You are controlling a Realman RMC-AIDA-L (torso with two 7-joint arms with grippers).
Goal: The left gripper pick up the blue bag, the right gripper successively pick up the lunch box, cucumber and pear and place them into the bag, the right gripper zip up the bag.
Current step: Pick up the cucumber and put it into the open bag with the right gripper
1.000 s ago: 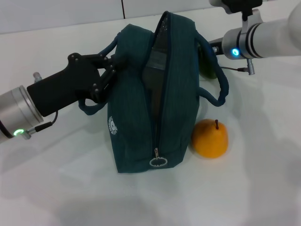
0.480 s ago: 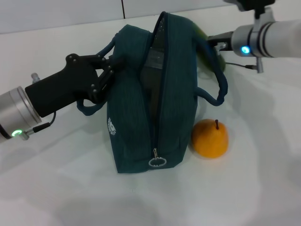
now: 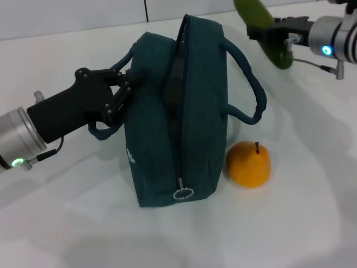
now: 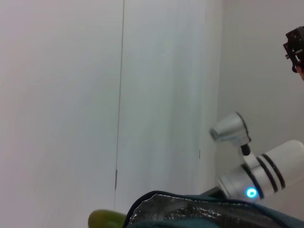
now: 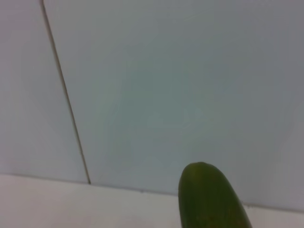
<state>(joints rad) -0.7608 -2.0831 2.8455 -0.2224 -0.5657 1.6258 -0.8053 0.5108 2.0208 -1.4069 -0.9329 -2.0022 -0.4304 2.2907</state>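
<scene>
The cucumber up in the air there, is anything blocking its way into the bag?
Nothing visible does. The right gripper holds the cucumber up beside the blue bag, whose zipper gapes open on top. The near loop handle droops off to the side, clear of the opening. The left gripper holds the far side.

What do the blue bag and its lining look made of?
The blue bag looks like matte woven fabric: fine ribbed weave, soft folds, padded handles. Its lining appears to be silver foil-like material, crinkled and shiny, probably insulating.
</scene>
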